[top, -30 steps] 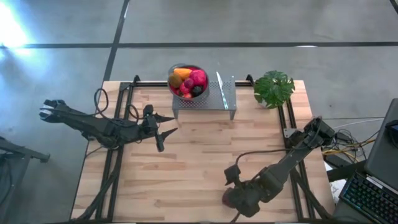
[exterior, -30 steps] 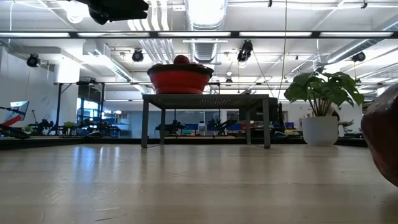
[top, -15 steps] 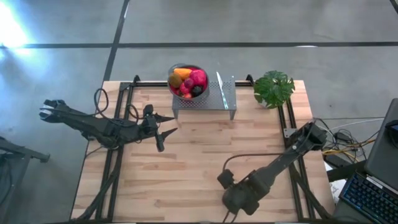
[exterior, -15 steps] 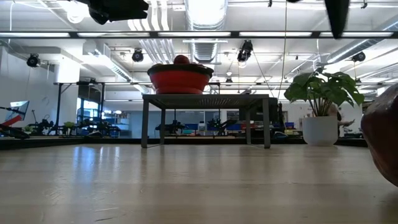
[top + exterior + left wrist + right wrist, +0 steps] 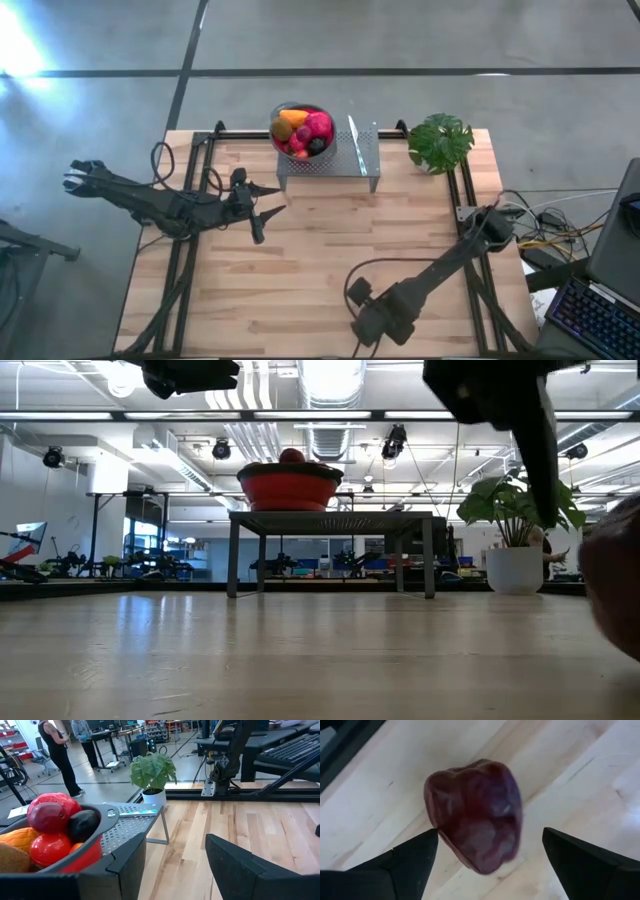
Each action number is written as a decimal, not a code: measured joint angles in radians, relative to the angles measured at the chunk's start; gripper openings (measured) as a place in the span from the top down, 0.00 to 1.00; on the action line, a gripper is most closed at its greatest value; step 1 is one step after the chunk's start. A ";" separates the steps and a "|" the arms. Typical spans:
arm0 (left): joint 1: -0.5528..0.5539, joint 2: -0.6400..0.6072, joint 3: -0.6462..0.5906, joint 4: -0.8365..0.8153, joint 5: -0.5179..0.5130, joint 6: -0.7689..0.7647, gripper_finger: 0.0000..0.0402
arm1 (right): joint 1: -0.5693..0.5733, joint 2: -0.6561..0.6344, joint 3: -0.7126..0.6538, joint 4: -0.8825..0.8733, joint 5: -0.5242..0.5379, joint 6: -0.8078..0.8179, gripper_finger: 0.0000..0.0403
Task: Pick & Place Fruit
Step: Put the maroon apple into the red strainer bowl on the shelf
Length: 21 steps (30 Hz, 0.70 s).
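The right tool, fingers spread and gripping nothing, hangs directly above the dark maroon fruit on the table; the left tool, half open and empty, waits far off.

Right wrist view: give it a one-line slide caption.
Open right gripper poised over a dark maroon fruit lying on the wooden table.

Setting. A pale wooden table stands on a grey concrete floor crossed by a dark line at 12 o'clock; glare falls at 10 o'clock. Beyond the table lies an open workshop with bright ceiling strip lights, exposed ducts and desks; a keyboard sits at 4 o'clock, and two people stand in the distance.
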 joint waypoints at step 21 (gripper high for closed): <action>0.000 0.000 0.000 0.000 0.000 0.008 0.47 | -0.005 0.130 0.015 0.065 0.000 -0.012 0.28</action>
